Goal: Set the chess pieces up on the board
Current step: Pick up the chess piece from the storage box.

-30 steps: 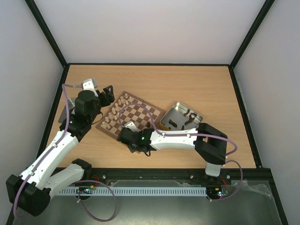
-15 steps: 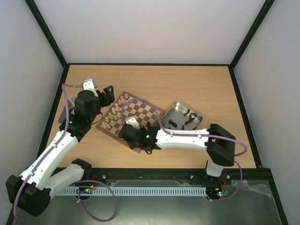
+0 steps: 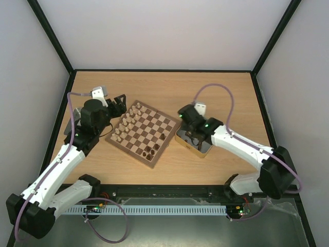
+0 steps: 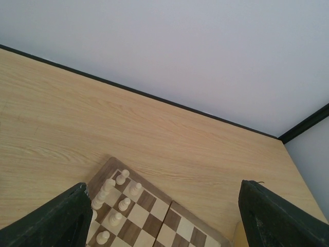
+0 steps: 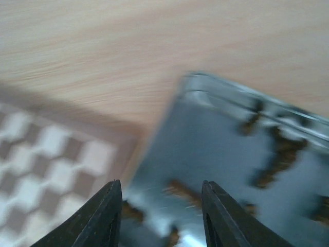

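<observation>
Right pincer (image 5: 160, 206) over tin (image 5: 216, 134); board (image 3: 149, 126) diagonal.

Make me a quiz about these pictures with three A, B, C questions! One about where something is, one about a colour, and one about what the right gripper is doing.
1. The right gripper hangs over:
A the tin
B the left arm
C the far wall
2. The pieces in the tin are:
A cream
B dark brown
C red
3. The right gripper is:
A shut on a piece
B out of sight
C open and empty

Answers:
1 A: the right wrist view shows the tin under its fingers.
2 B: they show as dark brown blobs.
3 C: its fingers stand apart with nothing between them.
</observation>
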Controlling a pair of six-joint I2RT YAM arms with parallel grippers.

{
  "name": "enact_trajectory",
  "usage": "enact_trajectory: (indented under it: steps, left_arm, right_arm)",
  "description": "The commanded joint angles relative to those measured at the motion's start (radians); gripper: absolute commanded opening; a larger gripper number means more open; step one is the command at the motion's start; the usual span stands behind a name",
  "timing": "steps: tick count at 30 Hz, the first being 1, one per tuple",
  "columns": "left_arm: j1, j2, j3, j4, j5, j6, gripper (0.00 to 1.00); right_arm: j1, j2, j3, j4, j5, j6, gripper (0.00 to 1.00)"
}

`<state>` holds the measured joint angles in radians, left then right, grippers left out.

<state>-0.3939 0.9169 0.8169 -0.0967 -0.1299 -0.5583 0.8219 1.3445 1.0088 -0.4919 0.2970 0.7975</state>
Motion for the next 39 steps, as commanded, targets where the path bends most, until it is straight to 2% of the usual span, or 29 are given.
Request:
enact_trajectory:
  steps: [1, 4, 11, 26, 30, 35, 39]
  left_arm:
    - [0.006, 0.013, 0.016, 0.020, 0.045, 0.015, 0.80]
    - [0.006, 0.023, 0.016, 0.023, 0.061, 0.016, 0.79]
    - [0.006, 0.036, 0.013, 0.022, 0.073, 0.016, 0.79]
    - [0.007, 0.040, 0.011, 0.015, 0.075, 0.029, 0.80]
    - [0.007, 0.039, 0.012, 0.015, 0.085, 0.029, 0.79]
    - [0.007, 0.043, 0.010, 0.029, 0.140, 0.024, 0.80]
    - [0.006, 0.076, 0.011, 0.058, 0.251, 0.010, 0.79]
  right_arm:
    - [-0.210, -0.017, -0.131, -0.052, -0.061, 0.062, 0.42]
    - [-0.297, 0.019, -0.178, -0.018, -0.093, 0.053, 0.41]
    - [-0.393, 0.130, -0.222, 0.068, -0.115, 0.081, 0.35]
    - [-0.417, 0.290, -0.191, 0.139, -0.072, 0.081, 0.23]
    - [-0.417, 0.264, -0.181, 0.139, -0.117, 0.045, 0.11]
    - [-0.417, 0.150, -0.195, 0.141, -0.182, -0.009, 0.08]
    - [-0.417, 0.051, -0.218, 0.190, -0.285, -0.104, 0.08]
